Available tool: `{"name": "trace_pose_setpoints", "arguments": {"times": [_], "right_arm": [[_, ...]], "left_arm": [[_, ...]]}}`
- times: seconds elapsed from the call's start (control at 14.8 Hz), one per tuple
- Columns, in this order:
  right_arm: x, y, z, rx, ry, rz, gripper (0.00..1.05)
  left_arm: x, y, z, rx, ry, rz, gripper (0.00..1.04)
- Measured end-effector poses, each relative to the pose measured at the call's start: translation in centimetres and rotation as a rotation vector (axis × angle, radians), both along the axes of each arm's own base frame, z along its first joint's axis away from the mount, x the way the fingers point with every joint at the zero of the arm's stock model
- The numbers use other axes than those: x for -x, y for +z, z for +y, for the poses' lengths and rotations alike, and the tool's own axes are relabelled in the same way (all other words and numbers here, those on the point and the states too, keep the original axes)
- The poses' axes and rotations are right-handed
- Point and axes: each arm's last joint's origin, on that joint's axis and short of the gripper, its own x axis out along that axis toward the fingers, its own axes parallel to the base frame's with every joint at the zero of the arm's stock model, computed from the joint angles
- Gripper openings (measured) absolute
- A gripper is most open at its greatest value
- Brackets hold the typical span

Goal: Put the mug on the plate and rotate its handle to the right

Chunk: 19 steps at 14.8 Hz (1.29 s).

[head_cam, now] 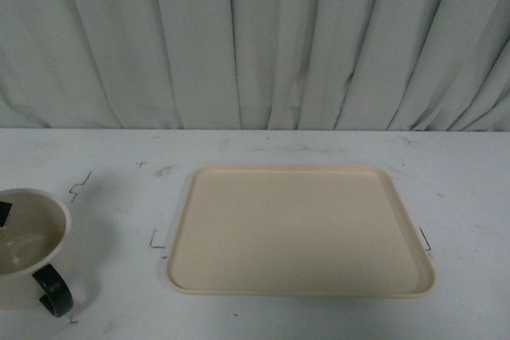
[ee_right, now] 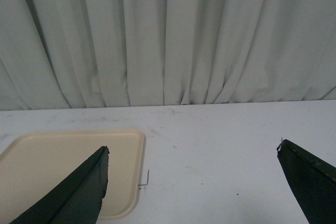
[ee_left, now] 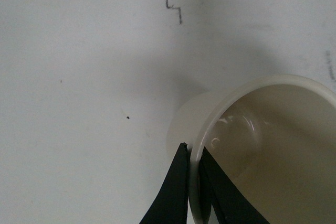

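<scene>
The cream mug [head_cam: 28, 232] is at the front left edge of the front view, left of the plate, its black handle [head_cam: 54, 290] pointing toward the front right. Its smiley face is hidden. The beige plate [head_cam: 299, 232] lies empty on the white table. My left gripper [ee_left: 193, 153] is shut on the mug's rim [ee_left: 195, 145], one finger inside and one outside; the mug's inside [ee_left: 273, 145] is empty. A bit of that gripper [head_cam: 5, 212] shows at the rim in the front view. My right gripper [ee_right: 192, 150] is open and empty, right of the plate's corner [ee_right: 126, 145].
A grey-white curtain [head_cam: 255, 37] hangs along the far edge of the table. Small black pen marks sit on the tabletop by the plate's left side [head_cam: 155, 240], right side [head_cam: 426, 238] and beyond the mug [head_cam: 80, 185].
</scene>
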Motion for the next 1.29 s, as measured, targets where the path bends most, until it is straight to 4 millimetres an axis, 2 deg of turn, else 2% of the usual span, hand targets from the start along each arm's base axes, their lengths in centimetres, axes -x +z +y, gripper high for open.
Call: {"name": "trace_pose_setpoints", "arguments": {"times": [0.14,0.2,0.27,0.34,0.41,0.47,0.61,0.68,0.88,1.29], "right_arm": [[0.0,0.0,0.0,0.0,0.0,0.0,0.98],[0.0,0.0,0.0,0.0,0.0,0.0,0.98],[0.0,0.0,0.0,0.0,0.0,0.0,0.98],[0.0,0.0,0.0,0.0,0.0,0.0,0.98],[0.0,0.0,0.0,0.0,0.0,0.0,0.98],[0.0,0.0,0.0,0.0,0.0,0.0,0.98],[0.0,0.0,0.0,0.0,0.0,0.0,0.98],[0.0,0.0,0.0,0.0,0.0,0.0,0.98],[0.0,0.0,0.0,0.0,0.0,0.0,0.98],[0.0,0.0,0.0,0.0,0.0,0.0,0.98]], "left_arm": [[-0.2,2.2,-1.6,-0.002,-0.054,-0.05,0.03],[-1.2,4.1,-3.7,-0.001,-0.116,-0.106,0.03],[-1.8,5.0,-5.7,0.01,-0.163,-0.133,0.03],[-2.8,5.5,-9.5,0.027,-0.251,-0.144,0.03],[-3.6,5.3,-11.8,0.039,-0.301,-0.138,0.03],[-4.9,4.7,-15.3,0.056,-0.366,-0.117,0.03],[-6.5,4.0,-18.2,0.059,-0.395,-0.093,0.03],[-7.5,3.5,-19.1,0.06,-0.388,-0.082,0.03],[-9.1,1.7,-20.0,0.07,-0.348,-0.024,0.03],[-9.6,-0.9,-21.6,0.116,-0.33,0.074,0.03]]}}
